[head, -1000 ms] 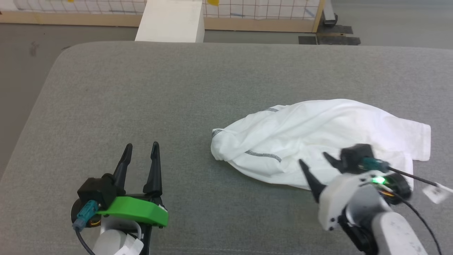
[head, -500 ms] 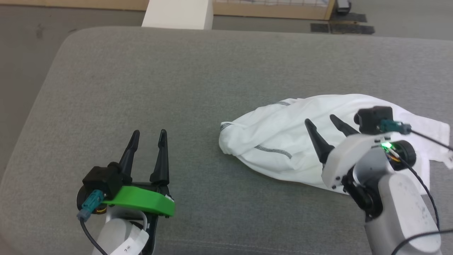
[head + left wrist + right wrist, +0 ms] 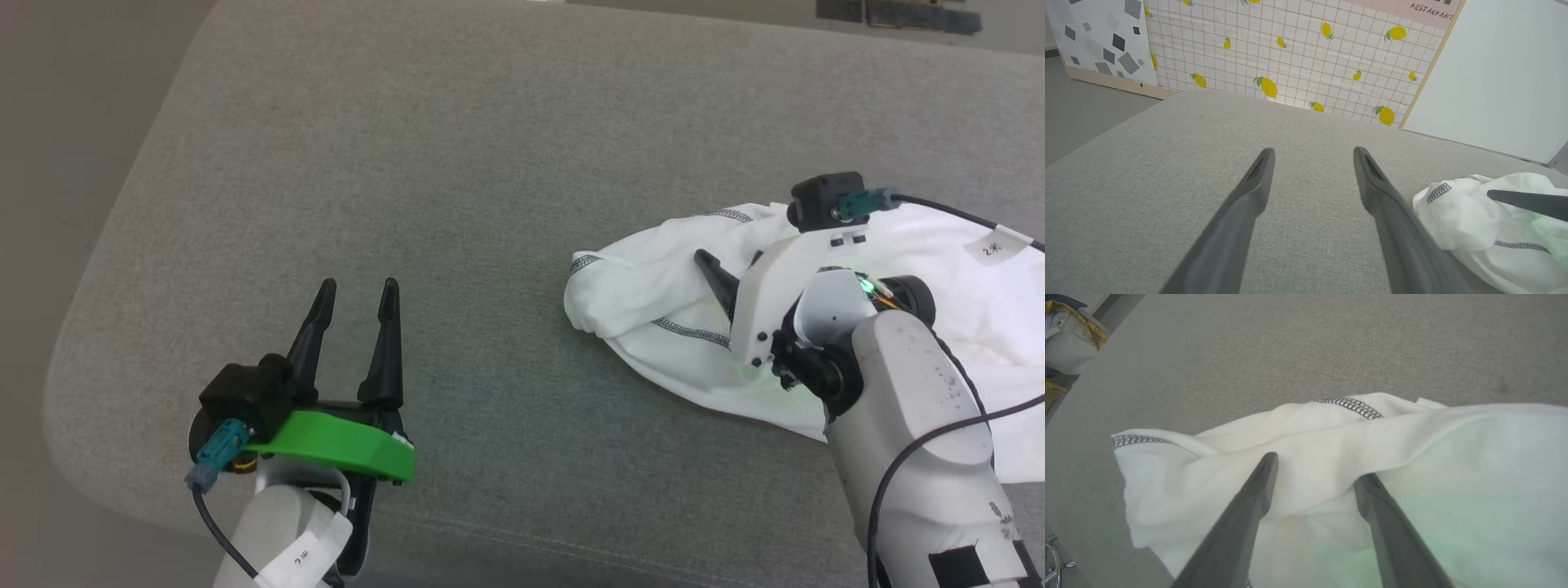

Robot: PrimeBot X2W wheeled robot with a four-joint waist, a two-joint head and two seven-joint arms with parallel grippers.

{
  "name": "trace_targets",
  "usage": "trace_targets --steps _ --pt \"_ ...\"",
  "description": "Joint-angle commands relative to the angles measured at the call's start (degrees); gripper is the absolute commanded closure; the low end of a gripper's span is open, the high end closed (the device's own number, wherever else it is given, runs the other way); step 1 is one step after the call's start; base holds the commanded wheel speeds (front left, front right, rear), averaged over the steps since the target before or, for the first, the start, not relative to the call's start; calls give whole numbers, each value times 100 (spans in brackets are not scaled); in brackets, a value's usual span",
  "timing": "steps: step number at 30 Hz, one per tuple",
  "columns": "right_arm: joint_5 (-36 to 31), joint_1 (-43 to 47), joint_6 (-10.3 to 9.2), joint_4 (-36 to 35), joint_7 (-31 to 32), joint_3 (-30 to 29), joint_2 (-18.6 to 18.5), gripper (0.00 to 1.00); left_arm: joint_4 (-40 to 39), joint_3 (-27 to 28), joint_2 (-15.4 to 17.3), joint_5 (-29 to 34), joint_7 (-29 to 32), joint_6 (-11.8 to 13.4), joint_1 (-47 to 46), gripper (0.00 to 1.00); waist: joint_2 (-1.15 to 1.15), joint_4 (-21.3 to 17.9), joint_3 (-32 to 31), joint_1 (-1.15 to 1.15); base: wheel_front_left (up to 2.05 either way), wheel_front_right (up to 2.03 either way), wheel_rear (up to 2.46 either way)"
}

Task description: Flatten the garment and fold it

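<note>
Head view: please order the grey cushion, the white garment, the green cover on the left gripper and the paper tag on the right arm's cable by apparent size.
1. grey cushion
2. white garment
3. green cover
4. paper tag
The cover is nearer the camera, so its real size is unsure.

Head camera looks down from above; both low wrist cameras share the garment (image 3: 1323, 433).

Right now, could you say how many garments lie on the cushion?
1: the garment, crumpled at the right of the cushion beneath the right gripper; its folds may hide more.
</note>
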Motion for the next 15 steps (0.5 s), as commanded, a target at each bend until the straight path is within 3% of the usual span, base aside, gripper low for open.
trace_targets --steps 1,9,15 --pt "18 -138 -9 60 -117 21 -1 100 13 -16 -15 -75 -22 51 -87 0 0 63 51 0 0 0 0" --pt "5 114 -9 -124 -833 -270 -1 100 72 131 -15 -21 -22 86 59 0 0 -150 -248 0 0 0 0" --pt "-502 1145 -9 -1408 -999 -1046 -1 100 73 241 -15 77 -22 62 226 0 0 -439 -555 0 0 0 0"
